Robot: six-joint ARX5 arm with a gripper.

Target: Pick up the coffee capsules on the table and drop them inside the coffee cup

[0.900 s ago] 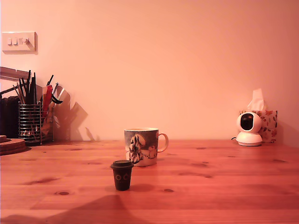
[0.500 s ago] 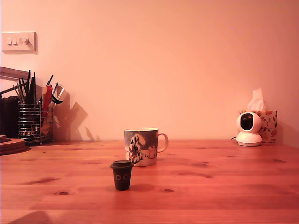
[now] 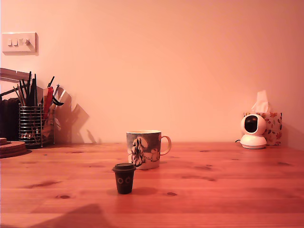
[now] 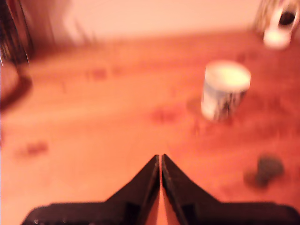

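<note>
standing upright on the table (image 3: 228,190), the capsule (image 3: 124,178) sits just in front of the cup (image 3: 143,149), apart from it. the gripper (image 4: 161,158) hangs above bare wood, fingers (image 4: 145,180) pressed together, gripping nothing, well apart from both.

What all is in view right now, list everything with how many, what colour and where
coffee capsule: one, dark brown-black, upright on the table in front of the mug
coffee cup: one, pale rim, dark blue-grey picture side, mid-table
table: one, reddish-brown pine
wire utensil holder: one, metal, full of dark utensils, exterior view's left by the wall
round wooden board: one, brown, exterior view's far left
small camera: one, white, exterior view's right
tissue box: one, floral, behind the camera
light switch: one, white, on the wall
gripper: one, black, fingers closed together, empty, above the table
</note>
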